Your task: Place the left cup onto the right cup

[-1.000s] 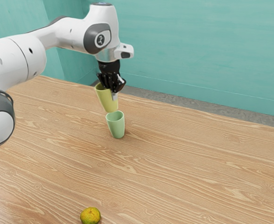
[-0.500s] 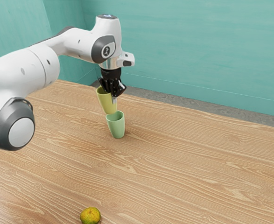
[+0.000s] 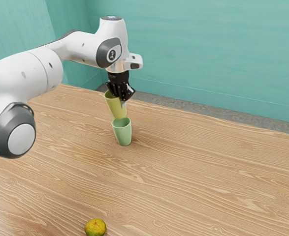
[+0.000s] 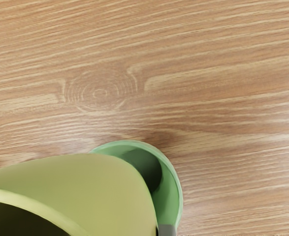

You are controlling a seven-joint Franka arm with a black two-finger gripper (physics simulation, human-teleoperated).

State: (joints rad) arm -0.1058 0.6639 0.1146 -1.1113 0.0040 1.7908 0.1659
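A wooden table (image 3: 208, 162) stands before a teal wall. A white robot arm (image 3: 60, 49) reaches over it. Its black gripper (image 3: 120, 94) pinches the rim of a tilted yellow-green cup (image 3: 115, 105), whose base is right at the mouth of an upright green cup (image 3: 122, 131) standing on the table. A small yellowish fruit (image 3: 95, 227) lies well apart.

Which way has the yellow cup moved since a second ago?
Yes: the yellow cup shifted slightly toward the exterior view's right, closer over the standing green cup.
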